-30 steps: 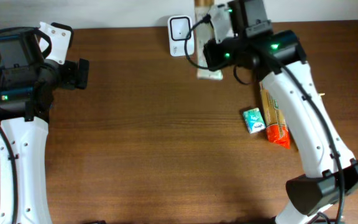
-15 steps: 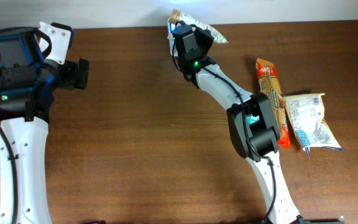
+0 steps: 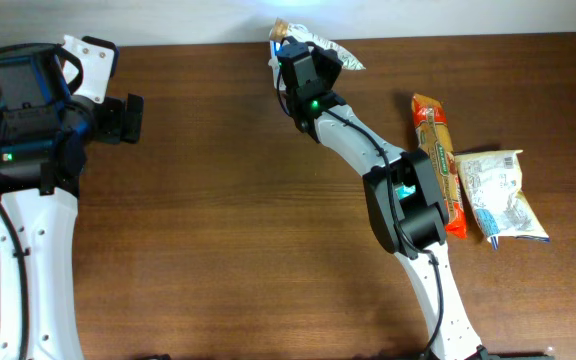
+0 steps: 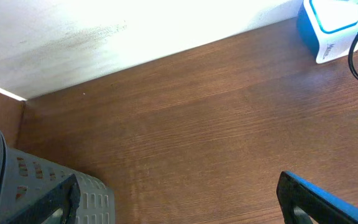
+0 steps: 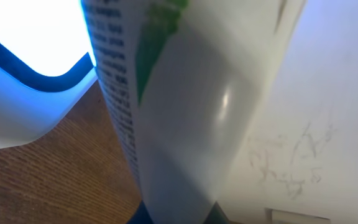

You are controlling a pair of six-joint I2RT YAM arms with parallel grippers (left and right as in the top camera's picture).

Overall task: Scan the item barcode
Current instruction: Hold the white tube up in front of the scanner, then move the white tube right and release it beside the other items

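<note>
One white tube with green print (image 3: 340,58) sits clamped in the shut right pincer (image 3: 303,50) at the brown wooden table's (image 3: 218,200) back edge, and I judge its printed face should be turned squarely to the white-and-blue box scanner (image 4: 328,37) just beside it and held steady, while the left pincer (image 3: 126,118) hangs wide open, empty

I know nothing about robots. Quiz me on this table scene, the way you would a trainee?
1. True or false: the left gripper holds a packet.
2. Fill in: the right gripper holds a white tube with green print beside the glowing blue-and-white ____.
3. Which lies closer to that gripper: A, the long orange snack packet, or B, the pale crinkled pouch with blue print?
Key: 1 false, it is open and empty; 2 scanner; 3 A.
</note>
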